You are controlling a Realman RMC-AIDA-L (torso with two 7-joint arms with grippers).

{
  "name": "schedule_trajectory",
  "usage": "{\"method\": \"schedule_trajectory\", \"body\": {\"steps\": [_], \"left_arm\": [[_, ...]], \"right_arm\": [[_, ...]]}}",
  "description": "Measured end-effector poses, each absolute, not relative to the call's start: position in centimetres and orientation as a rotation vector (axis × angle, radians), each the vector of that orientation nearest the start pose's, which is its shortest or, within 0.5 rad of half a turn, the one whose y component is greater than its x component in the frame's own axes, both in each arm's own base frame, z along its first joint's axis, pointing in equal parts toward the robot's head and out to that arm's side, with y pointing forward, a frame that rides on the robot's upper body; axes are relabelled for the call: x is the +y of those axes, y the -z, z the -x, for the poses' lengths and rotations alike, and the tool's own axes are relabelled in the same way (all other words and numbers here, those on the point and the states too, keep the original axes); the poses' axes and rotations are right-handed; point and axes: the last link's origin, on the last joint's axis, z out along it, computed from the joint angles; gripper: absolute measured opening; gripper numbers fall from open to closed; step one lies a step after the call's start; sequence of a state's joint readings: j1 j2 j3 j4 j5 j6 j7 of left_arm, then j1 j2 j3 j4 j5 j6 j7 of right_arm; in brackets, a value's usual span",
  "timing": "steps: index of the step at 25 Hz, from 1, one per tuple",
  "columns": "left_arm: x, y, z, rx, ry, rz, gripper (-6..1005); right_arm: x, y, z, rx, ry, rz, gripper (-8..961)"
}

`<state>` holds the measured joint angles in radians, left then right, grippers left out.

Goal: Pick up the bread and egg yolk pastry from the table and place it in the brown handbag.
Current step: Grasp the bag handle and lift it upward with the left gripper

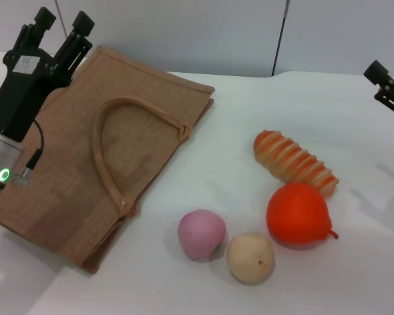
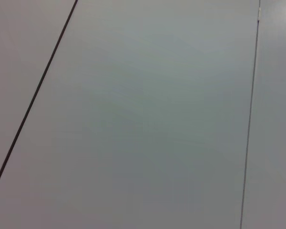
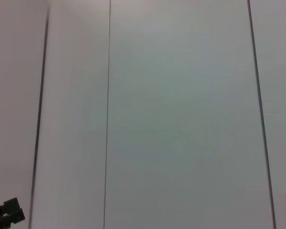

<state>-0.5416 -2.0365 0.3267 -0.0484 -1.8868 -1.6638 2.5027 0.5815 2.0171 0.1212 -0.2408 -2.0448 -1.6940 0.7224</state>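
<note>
Bread [image 1: 295,163], a long ridged loaf with orange and cream stripes, lies on the white tabletop [image 1: 249,111] toward its right side, set at a slant. Its near end touches an orange-red pear-shaped fruit [image 1: 299,214], or lies just behind it. Close to the front edge of the tabletop rests the egg yolk pastry [image 1: 250,257], a small pale tan ball. It sits between the fruit and a pink ball [image 1: 201,234], touching or almost touching the pink ball.

On the left part of the tabletop the brown handbag [image 1: 65,170] lies flat, with one tan loop handle [image 1: 108,154] resting on its upper side.

At the far left corner, over the bag's edge, hangs the left gripper [image 1: 60,27]; its two black fingers stand apart and hold nothing. At the right edge, only a part of the right gripper [image 1: 389,88] is visible, and I cannot tell how far it is open. Both wrist views show only a plain grey wall with thin dark seams, apart from a small black part of the gripper at the lower left corner of the right one.
</note>
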Motion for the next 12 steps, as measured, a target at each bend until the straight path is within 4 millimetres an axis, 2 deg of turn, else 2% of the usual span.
{"method": "schedule_trajectory", "body": {"steps": [12], "left_arm": [[32.83,-2.74,27.32,-0.475,1.366,1.660,862]], "right_arm": [[33.43,-4.30,-27.61,0.240,-1.136,2.054,860]]}}
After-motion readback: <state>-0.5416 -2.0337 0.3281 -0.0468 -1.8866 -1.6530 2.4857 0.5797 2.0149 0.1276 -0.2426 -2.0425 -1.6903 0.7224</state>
